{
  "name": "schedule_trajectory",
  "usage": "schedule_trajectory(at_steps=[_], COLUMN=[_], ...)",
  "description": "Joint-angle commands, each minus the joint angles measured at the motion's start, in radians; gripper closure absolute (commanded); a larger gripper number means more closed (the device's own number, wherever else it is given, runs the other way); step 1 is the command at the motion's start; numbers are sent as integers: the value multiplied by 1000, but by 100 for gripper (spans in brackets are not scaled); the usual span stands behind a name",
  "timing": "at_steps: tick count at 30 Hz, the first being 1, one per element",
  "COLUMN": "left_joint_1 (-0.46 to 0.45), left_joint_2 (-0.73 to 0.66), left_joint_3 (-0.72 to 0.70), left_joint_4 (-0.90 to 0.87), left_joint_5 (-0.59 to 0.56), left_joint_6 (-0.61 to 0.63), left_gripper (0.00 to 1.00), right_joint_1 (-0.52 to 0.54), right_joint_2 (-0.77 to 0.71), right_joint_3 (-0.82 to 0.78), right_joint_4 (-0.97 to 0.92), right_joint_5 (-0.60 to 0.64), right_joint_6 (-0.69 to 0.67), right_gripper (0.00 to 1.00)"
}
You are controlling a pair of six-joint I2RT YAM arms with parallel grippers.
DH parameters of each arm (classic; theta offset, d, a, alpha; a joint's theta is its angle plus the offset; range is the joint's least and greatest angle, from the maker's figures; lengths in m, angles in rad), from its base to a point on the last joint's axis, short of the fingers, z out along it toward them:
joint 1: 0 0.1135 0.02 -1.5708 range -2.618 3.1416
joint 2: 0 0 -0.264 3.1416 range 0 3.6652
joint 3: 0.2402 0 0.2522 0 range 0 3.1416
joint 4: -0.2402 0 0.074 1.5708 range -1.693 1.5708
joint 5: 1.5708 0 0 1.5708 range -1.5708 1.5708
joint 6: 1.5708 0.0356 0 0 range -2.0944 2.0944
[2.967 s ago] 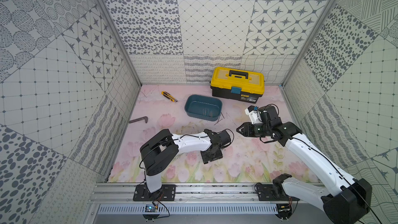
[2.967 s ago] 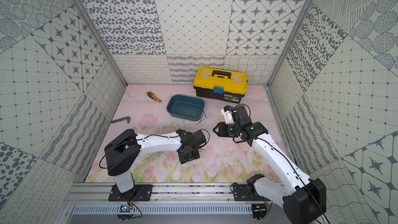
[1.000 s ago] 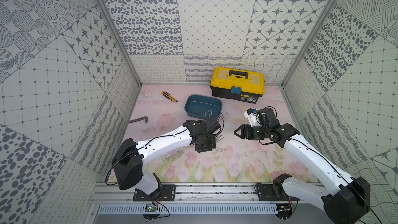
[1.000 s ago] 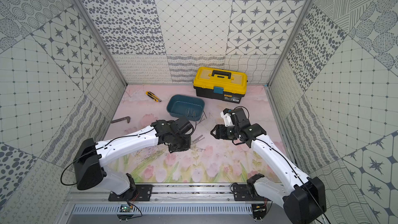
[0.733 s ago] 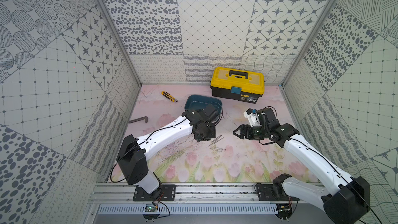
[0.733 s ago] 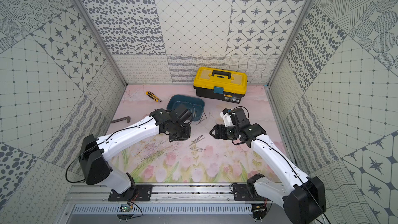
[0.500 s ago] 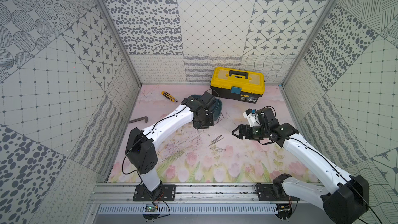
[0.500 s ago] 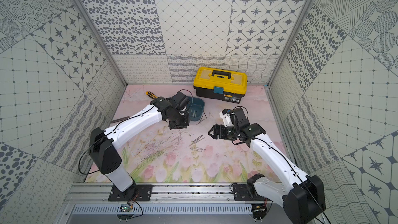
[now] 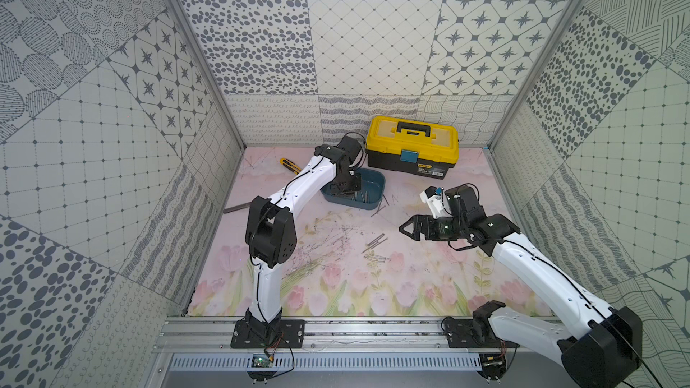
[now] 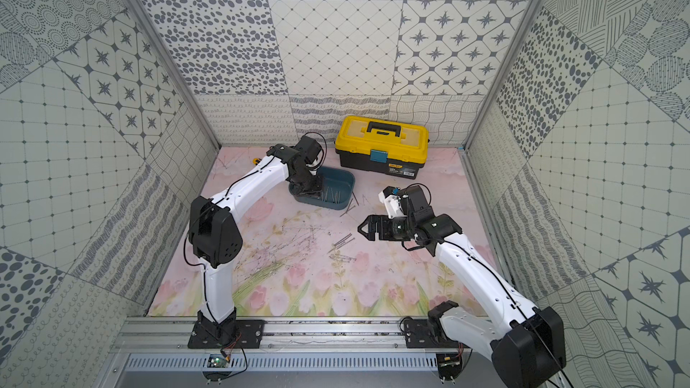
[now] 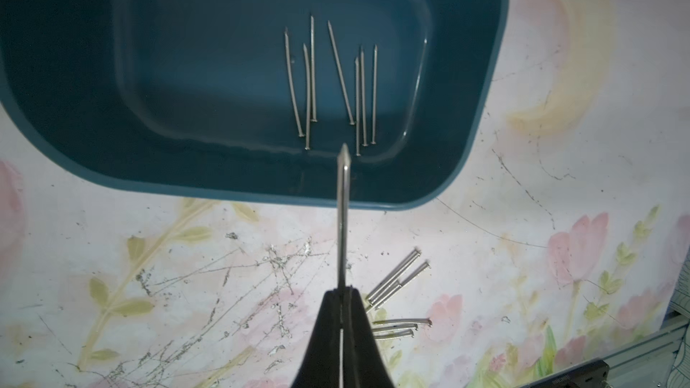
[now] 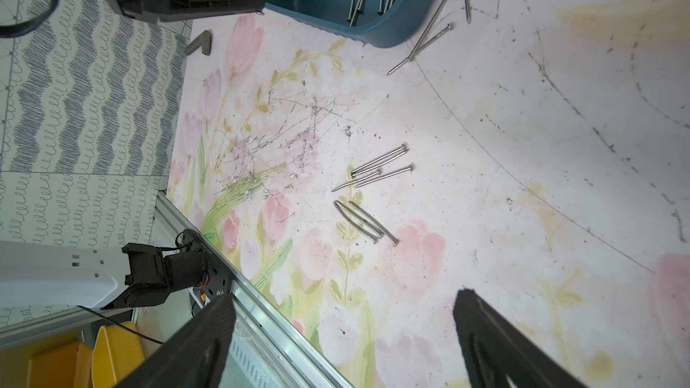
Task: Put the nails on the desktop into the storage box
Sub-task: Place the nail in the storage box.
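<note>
**Desktop** (image 9: 410, 285), near to middle: loose nails (image 12: 377, 177) in one cluster, six or seven; some overlap, so the count is unsure. All lie flat and untouched, still to be collected.

**Right gripper** (image 9: 406, 228), right of middle: jaws now spread fully, wider than a second ago. Nothing sits between them and nothing is touched. It hangs above the desktop just right of the cluster, pointing left at it. Judged: readied for the next pick.

**Stray nails** (image 12: 425, 39): three, on the desktop just beside the right-hand corner of the storage box, two of them crossed.

**Storage box** (image 9: 378, 181), far middle: teal tub, with seven boxed nails (image 11: 336, 80) lying roughly parallel on its floor toward the right end.

**Left gripper** (image 11: 342, 294), far: the chief change. Within three seconds the arm has swung from the middle of the desktop out to the box, and it now stands over the tub's left part. Jaws are pressed together on a single held nail (image 11: 342, 218), pinched at one end, its point projecting over the box's near wall. Judged: transport done, release outstanding.

**Yellow-and-black toolbox** (image 9: 412, 147), farthest: lid down, untouched.
</note>
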Motion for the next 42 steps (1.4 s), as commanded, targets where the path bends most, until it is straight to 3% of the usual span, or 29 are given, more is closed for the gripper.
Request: schedule_trajectory(at_steps=[1, 9, 36, 40, 42], left_joint_1=[64, 105, 127, 133, 134], left_joint_2=[91, 273, 394, 403, 402], left_joint_3=[93, 295, 271, 270, 271], left_joint_4=[-45, -115, -37, -35, -32], left_joint_5=[44, 28, 60, 65, 71], left_joint_6=[138, 254, 287, 280, 276], left_gripper=[100, 100, 100, 91, 81], right_joint_1=[9, 12, 19, 23, 24], right_joint_2=[-23, -5, 11, -14, -26], right_joint_3=[17, 48, 104, 114, 118], right_joint_4=[46, 44, 7, -19, -33], right_joint_5=[-12, 33, 127, 156, 170], right_joint_6=[-12, 28, 116, 126, 124], right_gripper=[3, 3, 3, 3, 3])
